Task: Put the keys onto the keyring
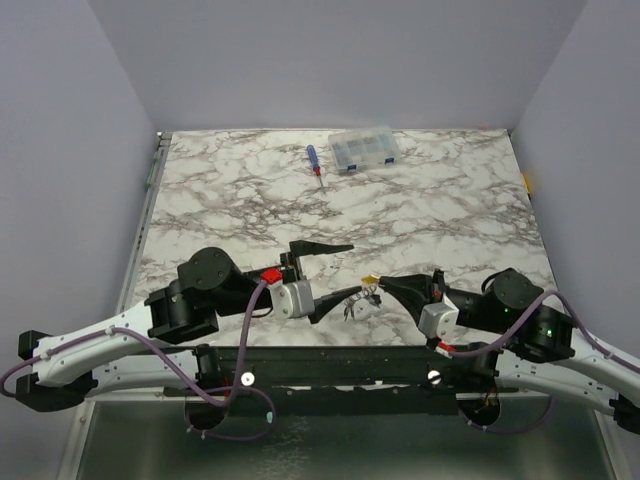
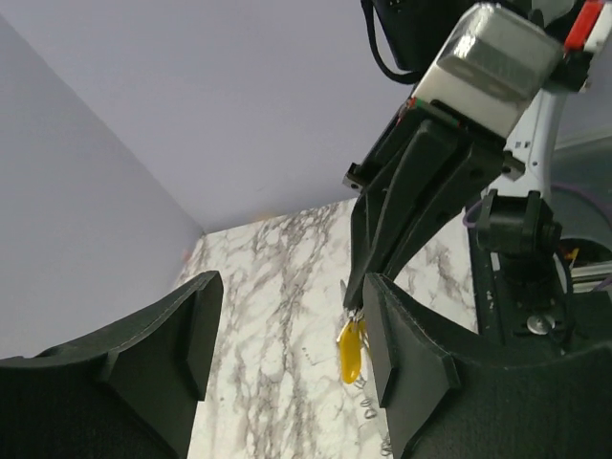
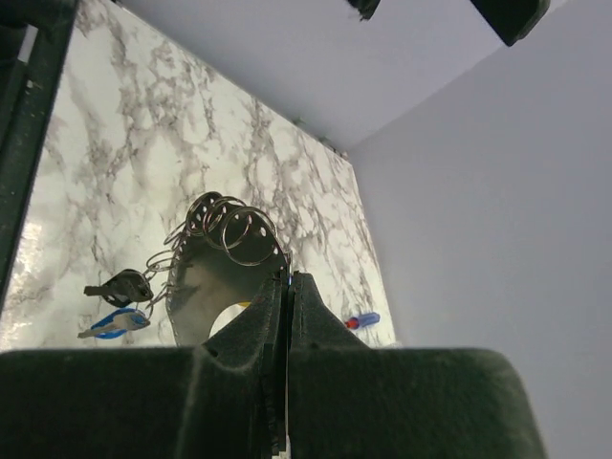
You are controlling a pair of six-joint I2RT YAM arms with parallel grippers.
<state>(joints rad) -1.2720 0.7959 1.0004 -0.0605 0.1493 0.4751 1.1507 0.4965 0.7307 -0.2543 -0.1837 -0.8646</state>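
My right gripper (image 1: pixel 386 283) is shut on the rim of the grey keyring (image 3: pixel 191 287), a flat hoop with several small wire rings (image 3: pixel 234 229) along its edge, held well above the table near the front edge. A black key (image 3: pixel 120 285) and a blue key (image 3: pixel 115 325) hang from its rings. A yellow key (image 2: pixel 351 349) hangs right at the right gripper's fingertips (image 2: pixel 382 258); it also shows in the top view (image 1: pixel 369 281). My left gripper (image 1: pixel 352 268) is open, its jaws spread wide, with the yellow key close to its right finger (image 2: pixel 411 354). It holds nothing.
A clear plastic compartment box (image 1: pixel 365 150) stands at the back of the marble table (image 1: pixel 450 210). A blue-and-red-handled screwdriver (image 1: pixel 314 163) lies just left of it and also shows in the right wrist view (image 3: pixel 363 320). Purple walls enclose the table.
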